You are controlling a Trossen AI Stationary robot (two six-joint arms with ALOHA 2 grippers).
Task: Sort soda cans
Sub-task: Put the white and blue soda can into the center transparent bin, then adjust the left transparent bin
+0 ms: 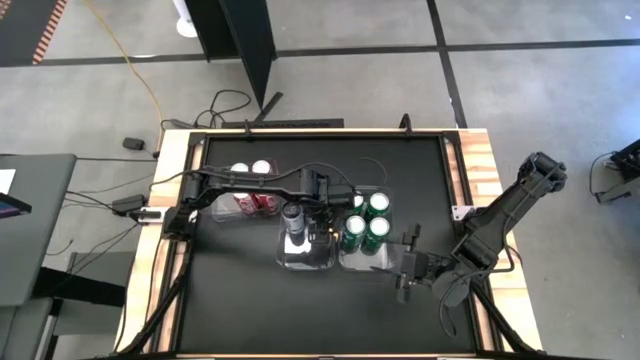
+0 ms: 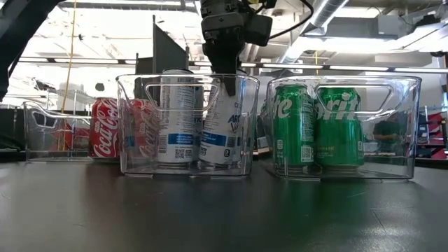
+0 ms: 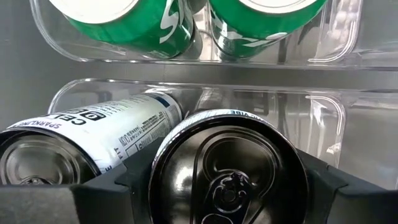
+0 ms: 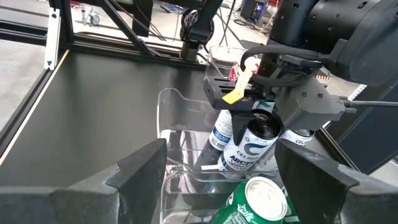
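The left gripper (image 2: 222, 42) is reaching down into the middle bin (image 2: 133, 126), and its two fingers are squeezing a silver can (image 2: 222, 129) by the top. The can is leaning a little, with its bottom low in the bin, probably because the gripper is lowering it into the last free spot. Another silver can (image 2: 175, 119) is standing straight up just beside it, and more silver ones are sitting behind, so this bin looks like the home for the silver cans. The green cans (image 2: 315, 126) are standing together in the bin (image 2: 413, 126) next to it, and the red cans (image 2: 112, 129) are sitting in a third bin (image 2: 31, 133) farther back on the other side. Each color is getting its own bin, so the sorting looks nearly done. The right gripper (image 1: 405, 275) is waiting over the table near the green cans, with its fingers spread apart and holding nothing. It is staying out of the way, so the two arms are not bumping.
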